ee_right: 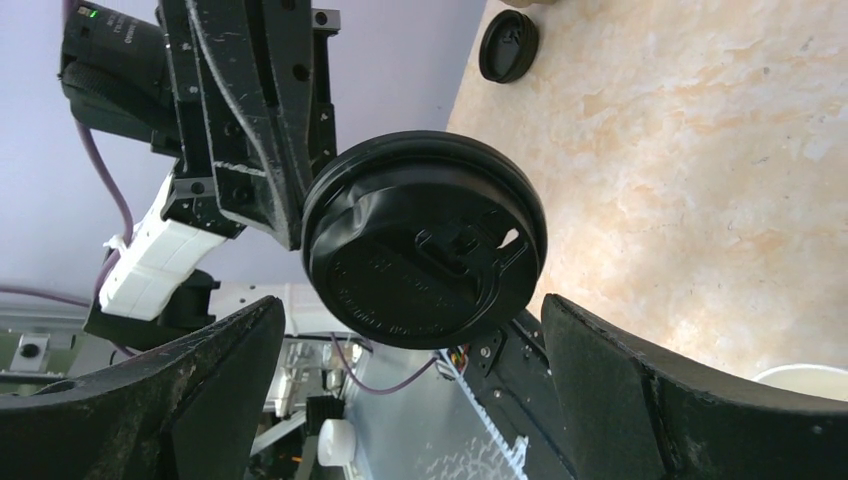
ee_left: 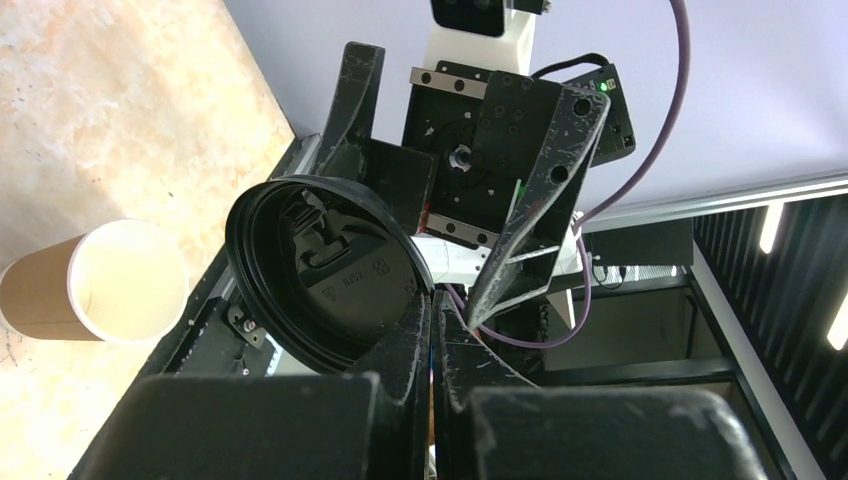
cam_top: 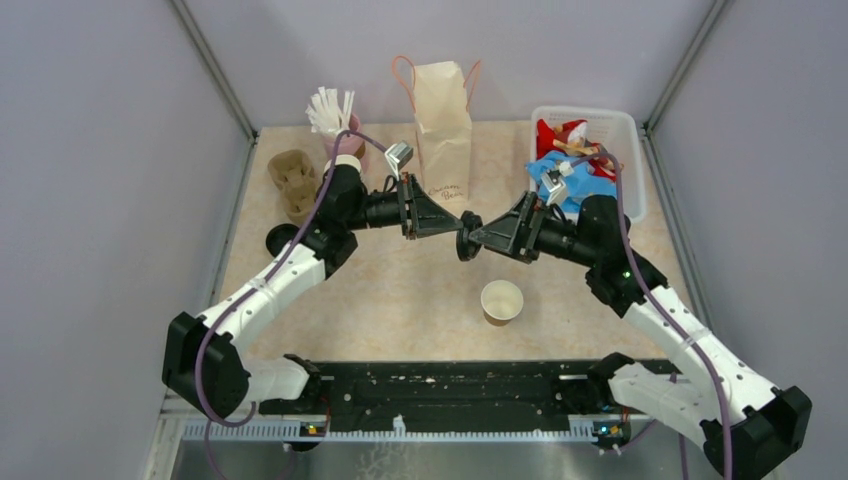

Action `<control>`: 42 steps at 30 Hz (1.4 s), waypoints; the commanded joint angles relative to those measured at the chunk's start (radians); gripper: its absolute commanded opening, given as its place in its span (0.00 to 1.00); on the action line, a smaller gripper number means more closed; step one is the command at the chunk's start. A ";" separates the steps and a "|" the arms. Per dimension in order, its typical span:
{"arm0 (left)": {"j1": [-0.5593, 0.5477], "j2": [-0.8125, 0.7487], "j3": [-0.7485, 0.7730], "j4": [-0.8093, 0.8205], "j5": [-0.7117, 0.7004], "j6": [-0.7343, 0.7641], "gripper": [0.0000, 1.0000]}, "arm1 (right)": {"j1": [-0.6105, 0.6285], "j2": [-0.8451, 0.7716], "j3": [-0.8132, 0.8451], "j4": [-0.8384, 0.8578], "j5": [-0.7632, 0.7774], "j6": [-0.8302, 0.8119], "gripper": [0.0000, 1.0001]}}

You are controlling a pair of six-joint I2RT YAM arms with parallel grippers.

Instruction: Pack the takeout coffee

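My left gripper [cam_top: 458, 222] is shut on the rim of a round black lid [cam_top: 466, 246], holding it in the air above the middle of the table. In the left wrist view the lid [ee_left: 320, 270] shows its underside beside the closed fingertips of the left gripper [ee_left: 435, 300]. My right gripper [ee_right: 410, 320] stands open right in front of the lid [ee_right: 425, 240], one finger on each side, not touching it. One takeout coffee cup [cam_top: 501, 301], brown paper, stands lidless on the table just below the grippers. A second black lid [ee_right: 508, 45] lies on the table at the left.
A tall paper bag [cam_top: 443, 130] stands upright at the back centre. To its left are a pink cup of white straws [cam_top: 335, 120] and a cardboard cup carrier [cam_top: 293, 180]. A white basket [cam_top: 628, 160] with red and blue soft things sits at the back right.
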 commanded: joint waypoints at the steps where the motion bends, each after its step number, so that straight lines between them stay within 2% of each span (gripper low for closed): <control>1: -0.006 0.003 0.022 0.059 0.029 -0.014 0.00 | 0.009 0.017 0.021 0.049 0.005 -0.012 0.98; 12: -0.013 0.011 0.020 0.068 0.030 -0.013 0.00 | 0.009 0.034 0.021 0.059 -0.003 -0.012 0.92; 15: -0.015 0.012 0.019 0.067 0.030 -0.014 0.00 | 0.009 0.038 0.023 0.065 -0.008 -0.012 0.96; 19: -0.018 0.018 0.021 0.069 0.029 -0.014 0.00 | 0.009 0.043 0.023 0.063 -0.009 -0.012 0.96; 41: -0.026 0.022 0.021 0.054 0.032 -0.011 0.00 | 0.009 0.045 0.036 0.021 0.015 -0.018 0.83; 42: -0.026 0.019 0.021 0.043 0.033 -0.003 0.02 | 0.008 0.043 0.038 0.013 0.018 -0.021 0.83</control>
